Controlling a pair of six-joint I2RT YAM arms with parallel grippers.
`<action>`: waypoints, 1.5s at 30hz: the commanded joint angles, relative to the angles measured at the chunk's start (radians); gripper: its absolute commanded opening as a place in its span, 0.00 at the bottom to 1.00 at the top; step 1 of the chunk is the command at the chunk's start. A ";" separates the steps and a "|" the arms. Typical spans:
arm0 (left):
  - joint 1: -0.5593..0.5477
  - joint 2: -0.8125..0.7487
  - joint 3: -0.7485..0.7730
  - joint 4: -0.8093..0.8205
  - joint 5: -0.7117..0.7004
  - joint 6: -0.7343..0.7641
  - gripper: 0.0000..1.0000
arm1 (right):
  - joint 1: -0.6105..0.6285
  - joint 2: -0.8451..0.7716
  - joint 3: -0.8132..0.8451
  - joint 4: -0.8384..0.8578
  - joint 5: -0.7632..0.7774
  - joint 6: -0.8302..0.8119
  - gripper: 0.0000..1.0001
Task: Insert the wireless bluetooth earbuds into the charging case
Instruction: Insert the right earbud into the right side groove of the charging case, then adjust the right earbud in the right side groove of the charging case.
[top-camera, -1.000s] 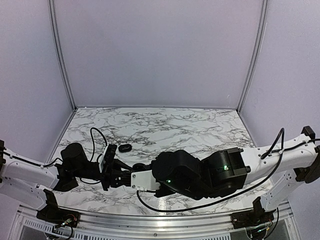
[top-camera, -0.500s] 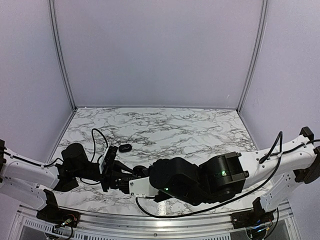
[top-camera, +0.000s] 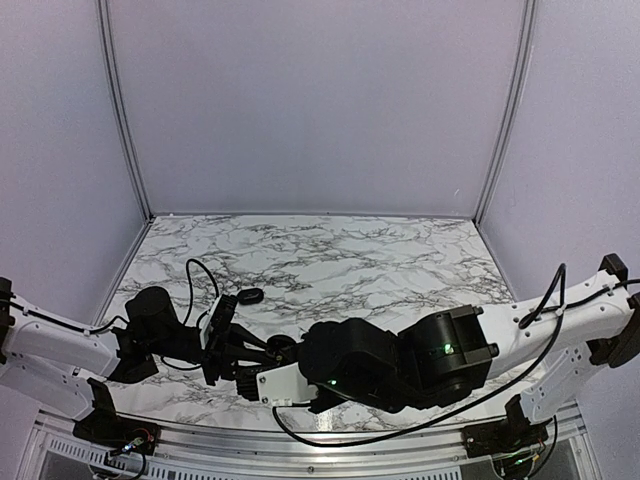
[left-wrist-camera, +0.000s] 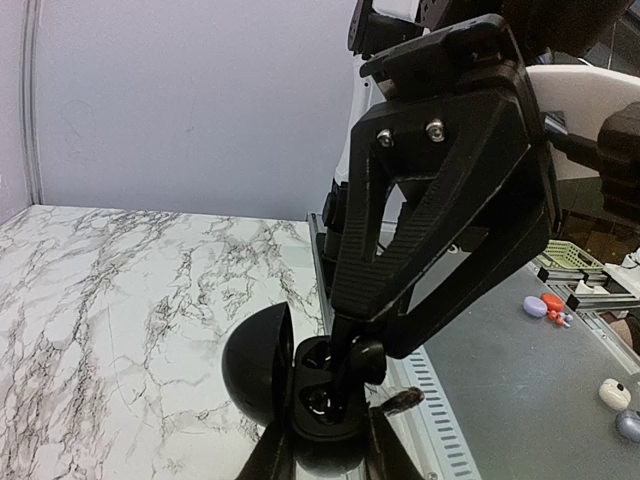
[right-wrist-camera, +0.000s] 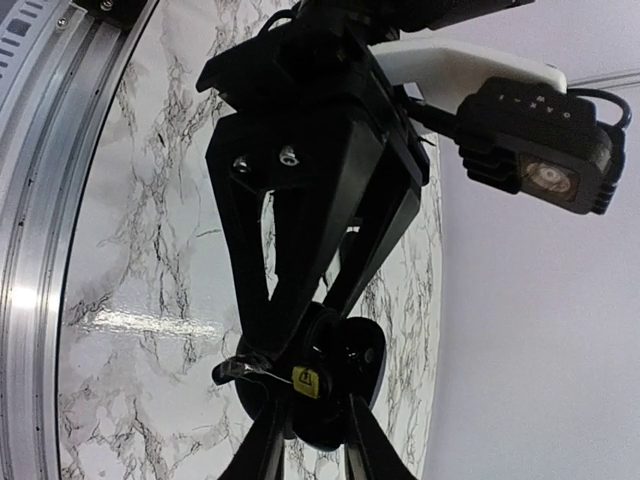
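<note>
1. Count: two arms and two pincers. One charging case (left-wrist-camera: 318, 425) sits between them, and one small black oval thing (top-camera: 250, 296) lies on the table (top-camera: 380, 260). One earbud (left-wrist-camera: 366, 357) can be made out. The dark sockets of the case are too murky to count anything inside them.
2. The left pincer (left-wrist-camera: 328, 450) is clamped on the case, one finger on each flank of its round body. In the top view this meeting point lies toward 7 o'clock on the table.
3. The right pincer (left-wrist-camera: 350, 362) reaches in from 1 o'clock in the left wrist view. Its fingers are drawn narrow and the tips are at the case's open mouth, right by the earbud. I cannot tell whether they actually pinch it.
4. The case is glossy black and rounded. Its domed lid (left-wrist-camera: 255, 365) is swung open toward 9 o'clock of the body. From the right wrist view a small yellow warning sticker (right-wrist-camera: 305, 378) shows against the case. The earbud is a tiny glossy black knob, far smaller than the fingers.
5. The oval thing lies apart from the left pincer, at about 12 o'clock from it. It is too small to tell what it is.
6. Against a second ago, the right arm's white wrist link has slid toward 7 o'clock, pressing closer to the left pincer. The left arm has barely shifted, and the oval thing has stayed put.
</note>
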 joint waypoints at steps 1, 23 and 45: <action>0.004 0.003 0.039 0.020 -0.003 0.013 0.00 | 0.014 0.015 0.042 -0.023 -0.040 0.011 0.24; 0.004 -0.052 0.015 0.018 -0.041 0.011 0.00 | 0.014 -0.066 0.016 0.052 -0.016 0.022 0.52; 0.005 -0.094 0.005 0.025 -0.048 0.005 0.00 | -0.134 -0.228 -0.094 0.152 -0.244 0.239 0.62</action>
